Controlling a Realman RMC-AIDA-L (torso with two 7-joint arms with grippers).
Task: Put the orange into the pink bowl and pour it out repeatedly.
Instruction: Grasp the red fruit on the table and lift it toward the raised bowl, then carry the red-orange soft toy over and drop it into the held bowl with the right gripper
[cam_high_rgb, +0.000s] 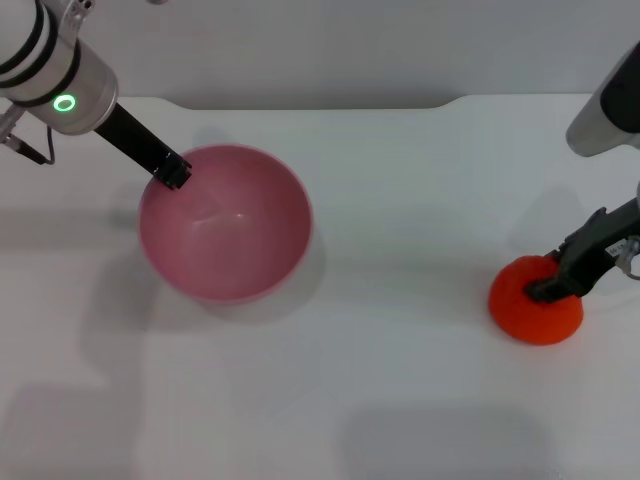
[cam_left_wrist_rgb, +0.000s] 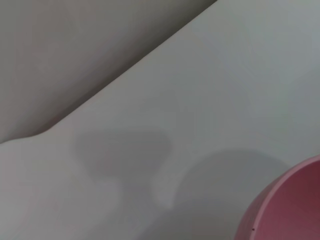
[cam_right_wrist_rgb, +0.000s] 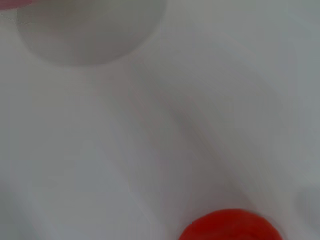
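— Where's the orange (cam_high_rgb: 533, 305) now?

— On the table (cam_high_rgb: 400, 400), far right, well apart from the bowl (cam_high_rgb: 226, 222). The right gripper (cam_high_rgb: 556, 283) is right on top of it, so that arm's the nearer one.

— Gripping it?

— Can't tell. Its fingers touch the top.

— And the left?

— The left gripper (cam_high_rgb: 174, 174) sits at the bowl's rim, pinching it.

— The fruit?

— Bright red-orange, roundish.

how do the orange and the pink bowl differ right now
The orange is small, solid and red-orange; the pink bowl is much wider, hollow and empty. The right gripper is on the orange at the table's right; the left gripper is at the bowl's rim on the left. Only the orange rests on the white table.
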